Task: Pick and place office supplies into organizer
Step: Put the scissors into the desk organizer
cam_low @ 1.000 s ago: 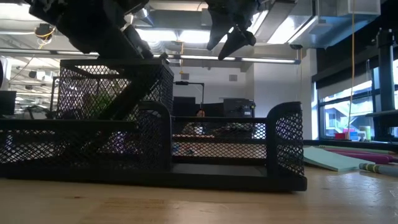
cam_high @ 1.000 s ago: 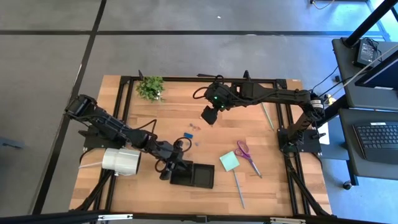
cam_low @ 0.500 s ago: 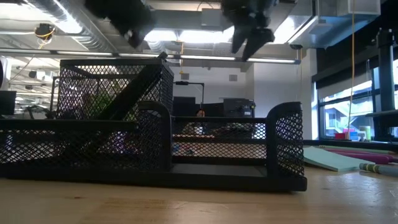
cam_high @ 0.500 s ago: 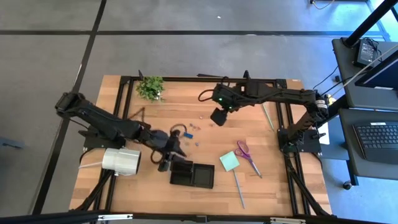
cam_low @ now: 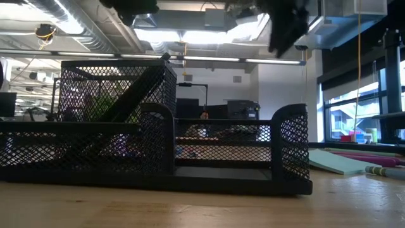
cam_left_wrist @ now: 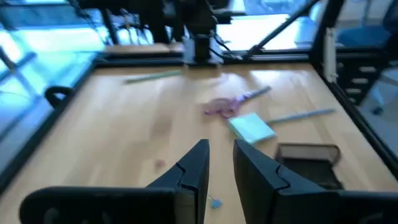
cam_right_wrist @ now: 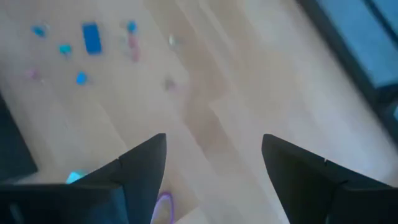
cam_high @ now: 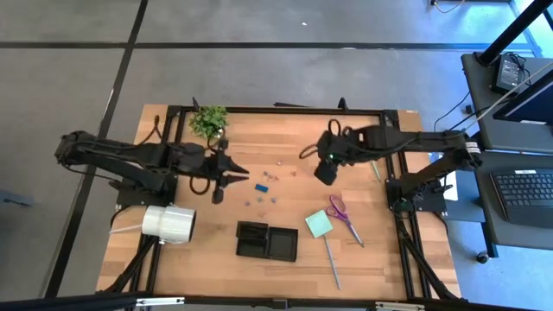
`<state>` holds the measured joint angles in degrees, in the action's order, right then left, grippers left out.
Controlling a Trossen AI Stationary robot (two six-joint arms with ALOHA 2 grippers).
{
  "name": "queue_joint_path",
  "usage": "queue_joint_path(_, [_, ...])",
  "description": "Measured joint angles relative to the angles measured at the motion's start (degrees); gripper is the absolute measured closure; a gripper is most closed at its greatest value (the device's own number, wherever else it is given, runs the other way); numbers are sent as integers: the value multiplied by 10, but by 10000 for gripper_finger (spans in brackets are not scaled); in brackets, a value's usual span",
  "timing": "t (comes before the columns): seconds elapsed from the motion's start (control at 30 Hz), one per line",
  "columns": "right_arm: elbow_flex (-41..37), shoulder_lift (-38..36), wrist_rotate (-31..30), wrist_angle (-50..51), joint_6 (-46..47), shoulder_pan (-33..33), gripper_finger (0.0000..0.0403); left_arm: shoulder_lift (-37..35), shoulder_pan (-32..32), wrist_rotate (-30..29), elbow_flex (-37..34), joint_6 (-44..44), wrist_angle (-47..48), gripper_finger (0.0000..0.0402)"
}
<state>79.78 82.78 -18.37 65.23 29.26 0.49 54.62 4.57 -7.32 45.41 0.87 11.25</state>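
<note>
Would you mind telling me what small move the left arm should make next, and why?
Probably lower the left pincer toward the small blue clips just ahead of it. Its fingers are nearly closed with nothing between them, the clips lie loose on the table, and the organizer sits nearby.

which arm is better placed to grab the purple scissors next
Right, probably. The right gripper hangs over the table not far from the purple-handled scissors, jaws spread wide and empty. The left gripper, jaws nearly closed, hangs across the table, beyond the small blue clips.
</note>
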Motion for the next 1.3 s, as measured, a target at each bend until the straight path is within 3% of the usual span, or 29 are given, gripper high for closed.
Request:
queue_joint_path(0.17, [-91, -8, 38, -33, 99, 40, 135, -20, -28, -33, 0, -17, 17, 333])
queue_joint_path(0.53, [-228, -8, 111, -72, 184, 77, 135, -22, -74, -41, 0, -17, 25, 334])
queue_joint_path(0.67, [-249, -8, 143, -98, 184, 83, 135, -22, -81, -41, 0, -17, 25, 334])
queue_joint_path(1.0, [-267, -8, 152, -140, 198, 84, 133, -22, -81, -41, 0, -17, 25, 334])
queue_joint_path(1.3, [-267, 9, 160, -153, 144, 111, 133, -22, -81, -41, 0, -17, 25, 334])
